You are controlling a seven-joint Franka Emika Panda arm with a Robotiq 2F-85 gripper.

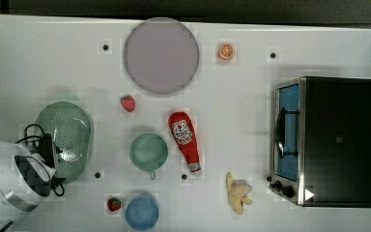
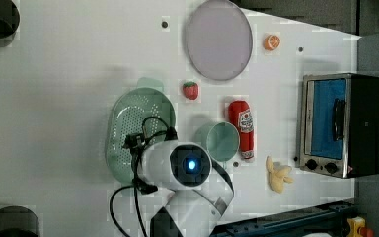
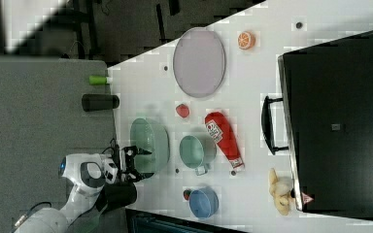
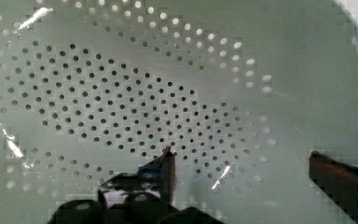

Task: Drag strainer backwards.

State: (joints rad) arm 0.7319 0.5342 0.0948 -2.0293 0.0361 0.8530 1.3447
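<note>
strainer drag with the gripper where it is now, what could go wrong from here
1. The open gripper hangs over the strainer basin, one finger above the holes and the other near the smooth wall. If they close without straddling the rim, they may slip and the strainer stays put.

2. In the top view the green cup and a strawberry sit to the strainer's right. A skewed drag might swing the strainer into them.

Glossy perforated plastic strainer (image 4: 121, 93), matt white table (image 1: 251, 121), brushed-metal toaster oven (image 1: 326, 140)
</note>
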